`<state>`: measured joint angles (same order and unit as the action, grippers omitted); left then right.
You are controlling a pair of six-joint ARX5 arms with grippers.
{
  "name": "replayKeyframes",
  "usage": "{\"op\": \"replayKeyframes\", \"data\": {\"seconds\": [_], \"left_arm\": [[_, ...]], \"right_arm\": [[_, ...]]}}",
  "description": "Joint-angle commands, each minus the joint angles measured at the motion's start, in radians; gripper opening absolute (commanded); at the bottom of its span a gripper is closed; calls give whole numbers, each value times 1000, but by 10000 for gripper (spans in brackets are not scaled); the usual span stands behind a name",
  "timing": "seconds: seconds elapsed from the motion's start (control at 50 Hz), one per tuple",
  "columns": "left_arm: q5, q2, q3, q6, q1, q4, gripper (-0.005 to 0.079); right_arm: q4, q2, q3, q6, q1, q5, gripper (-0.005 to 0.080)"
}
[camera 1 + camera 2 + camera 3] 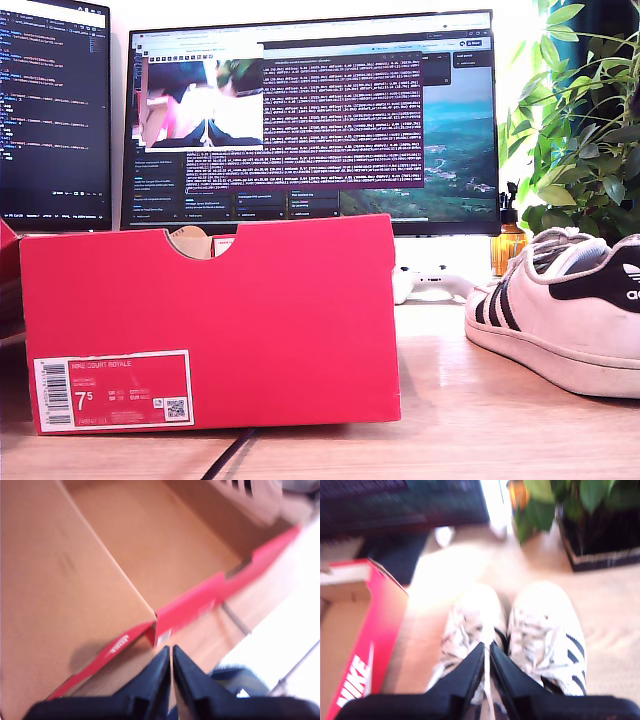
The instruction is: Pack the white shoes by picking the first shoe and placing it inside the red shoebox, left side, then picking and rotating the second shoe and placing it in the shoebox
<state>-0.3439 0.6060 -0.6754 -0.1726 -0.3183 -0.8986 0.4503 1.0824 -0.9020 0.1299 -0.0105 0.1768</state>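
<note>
The red shoebox [210,320] stands on the wooden desk at the exterior view's left, its label end facing the camera. One of the white shoes [570,310] sits at that view's right, black stripes showing. Neither gripper appears in the exterior view. My first gripper [171,654] is shut and empty, hovering over a corner of the open shoebox [195,602], whose brown inside looks bare. My second gripper [486,649] is shut just above the pair of white shoes, one shoe [470,622] and the other [547,625] side by side, beside the shoebox [375,630].
Two monitors [310,110] stand behind the box. A leafy plant [580,110] and an amber bottle [508,245] are at the exterior view's back right, a white controller [430,282] under the screen. A dark cable [235,450] runs under the box front.
</note>
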Motion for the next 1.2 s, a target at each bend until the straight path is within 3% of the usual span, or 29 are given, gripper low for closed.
{"op": "replayKeyframes", "data": {"seconds": [0.0,0.38,0.56,0.86,1.18], "left_arm": [[23,35,6,-17,-35,3,-18],[230,326,6,-25,-239,75,-19],[391,433,6,-44,-296,95,-19],[446,503,6,-44,-300,177,-19],[444,503,6,-44,-300,197,-19]], "right_arm": [[-1,21,-15,-3,8,5,-12],[-53,50,-16,-7,8,4,-12],[-41,66,-16,-6,2,6,-12],[151,195,-18,4,19,177,-12],[305,280,-123,3,146,178,51]]}}
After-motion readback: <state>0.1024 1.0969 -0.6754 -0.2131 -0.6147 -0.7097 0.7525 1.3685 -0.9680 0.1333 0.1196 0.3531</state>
